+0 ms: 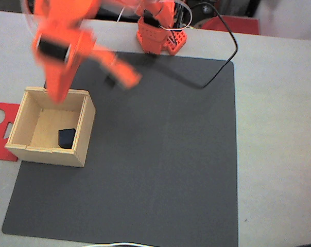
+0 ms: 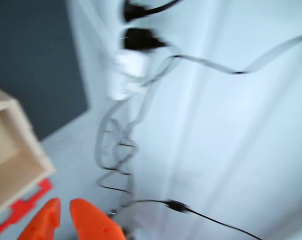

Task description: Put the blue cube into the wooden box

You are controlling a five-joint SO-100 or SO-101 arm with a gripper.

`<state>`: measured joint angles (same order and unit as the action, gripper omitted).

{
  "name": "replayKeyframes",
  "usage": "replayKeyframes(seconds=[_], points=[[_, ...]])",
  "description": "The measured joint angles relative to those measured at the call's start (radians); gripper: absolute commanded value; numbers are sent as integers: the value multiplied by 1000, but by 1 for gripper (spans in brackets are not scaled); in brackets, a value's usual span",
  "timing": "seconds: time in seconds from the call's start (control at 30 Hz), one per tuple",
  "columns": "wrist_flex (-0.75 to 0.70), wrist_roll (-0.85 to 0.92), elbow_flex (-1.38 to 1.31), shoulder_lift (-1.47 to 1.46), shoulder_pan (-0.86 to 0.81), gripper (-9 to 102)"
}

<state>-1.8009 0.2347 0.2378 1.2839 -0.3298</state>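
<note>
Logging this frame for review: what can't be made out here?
- Tool: wrist view cuts it off at the bottom edge; motion blur smears it in the fixed view, so open or shut is unclear.
- Blue cube: blurred; resting pose unclear.
- Wooden box: interior cropped.

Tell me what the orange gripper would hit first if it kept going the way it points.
Probably the pale table beside the light wooden box; in the wrist view the gripper aims there, though blur leaves depth unclear.
</note>
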Motion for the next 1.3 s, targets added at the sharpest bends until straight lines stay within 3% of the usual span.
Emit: replayKeyframes(seconds=[0.23,0.53,0.9,1.3], points=[[-2,29,150,469,158,0],[21,101,871,1135,410,0],[123,193,1611,1752,383,0],[474,160,2272,2014,333,0]])
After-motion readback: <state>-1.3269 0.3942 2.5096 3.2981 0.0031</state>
